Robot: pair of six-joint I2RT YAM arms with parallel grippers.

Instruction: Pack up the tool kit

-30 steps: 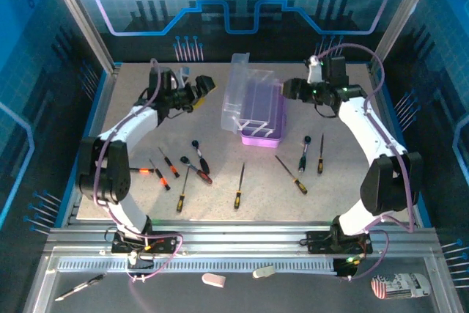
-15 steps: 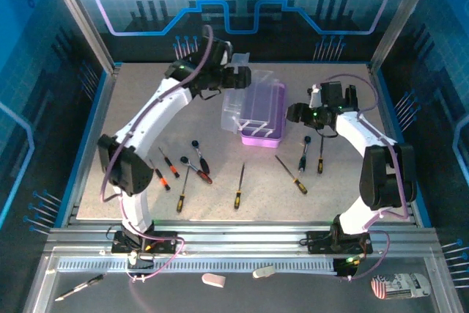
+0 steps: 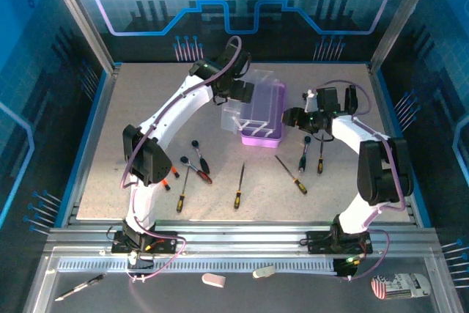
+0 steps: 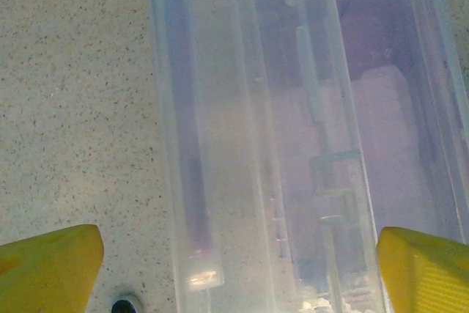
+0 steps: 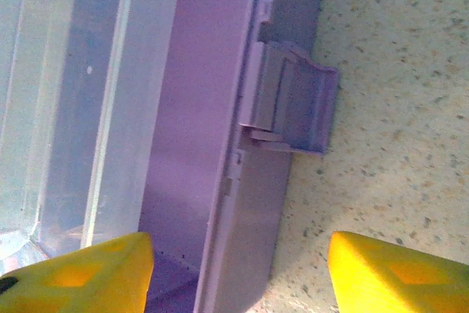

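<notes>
Case: small rectangular translucent plastic case (image 3: 256, 111), purple base, clear lid (image 4: 220, 144) open; far-centre of speckled beige tabletop (image 3: 344, 188).
Left gripper (image 4: 234, 269): yellow fingers spread wide over the clear lid, pinching nothing.
Right gripper (image 5: 238, 269): fingers spread wide at the case's right wall, by the purple handle tab (image 5: 289, 100).
Screwdrivers (image 3: 239, 185): slim, black-yellow and orange-red handles, scattered in front of the case, outside it.

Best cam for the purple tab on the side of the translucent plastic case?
Right wrist: purple tab close and sharp. Top external: whole translucent plastic case, tab too small to tell. Left wrist: its clear lid.
</notes>
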